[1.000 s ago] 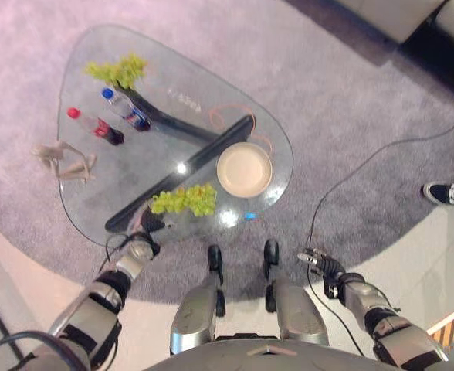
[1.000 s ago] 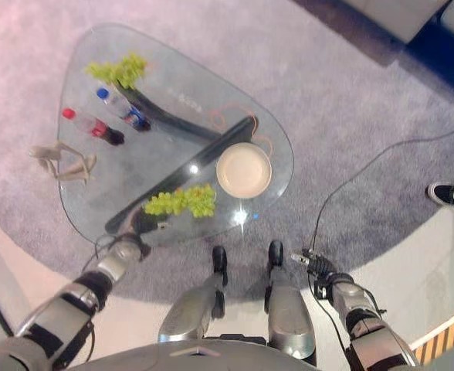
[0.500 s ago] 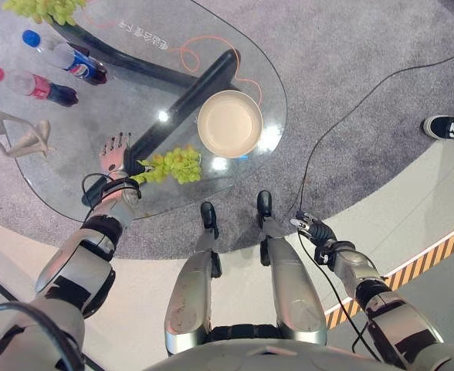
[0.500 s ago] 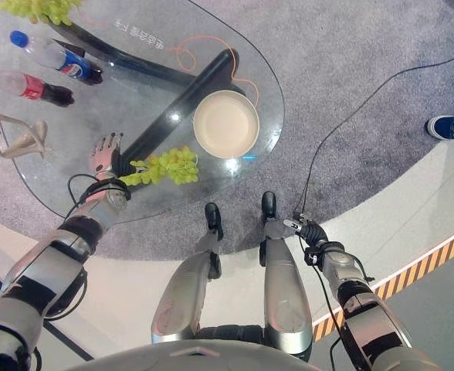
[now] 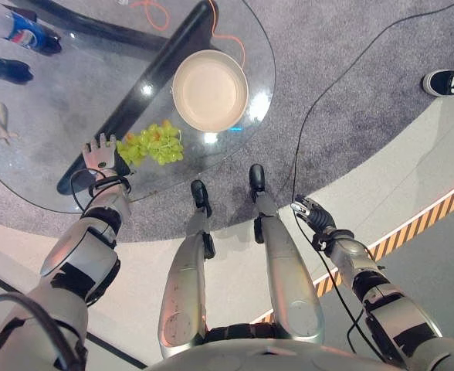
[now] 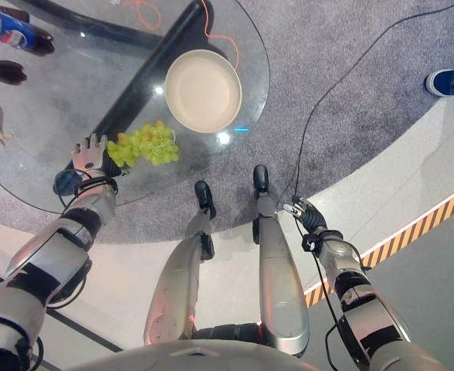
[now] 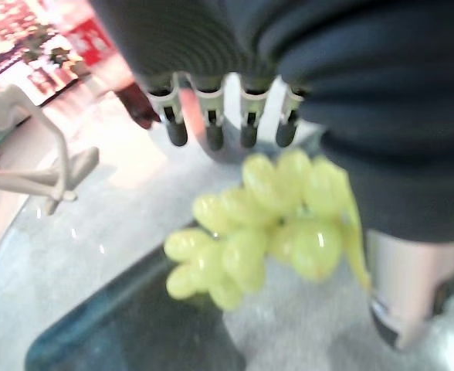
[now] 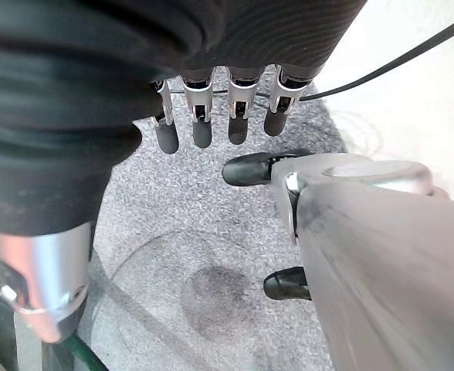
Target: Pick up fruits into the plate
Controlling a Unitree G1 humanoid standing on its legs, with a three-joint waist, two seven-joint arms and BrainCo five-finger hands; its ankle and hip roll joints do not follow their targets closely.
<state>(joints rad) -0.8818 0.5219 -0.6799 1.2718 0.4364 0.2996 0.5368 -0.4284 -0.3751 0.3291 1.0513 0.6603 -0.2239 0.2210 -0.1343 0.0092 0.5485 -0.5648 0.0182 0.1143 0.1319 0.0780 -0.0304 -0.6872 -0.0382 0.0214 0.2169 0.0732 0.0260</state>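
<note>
On the glass table (image 5: 49, 116), grapes (image 5: 151, 144) lie beside the empty plate (image 5: 209, 90)

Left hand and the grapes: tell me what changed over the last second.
The left hand came down beside the bunch of green grapes, fingers straight and spread, holding nothing. The whole view shifted, so the camera moved. The grapes still lie on the glass table beside the empty plate. The right hand stays low off the table.
</note>
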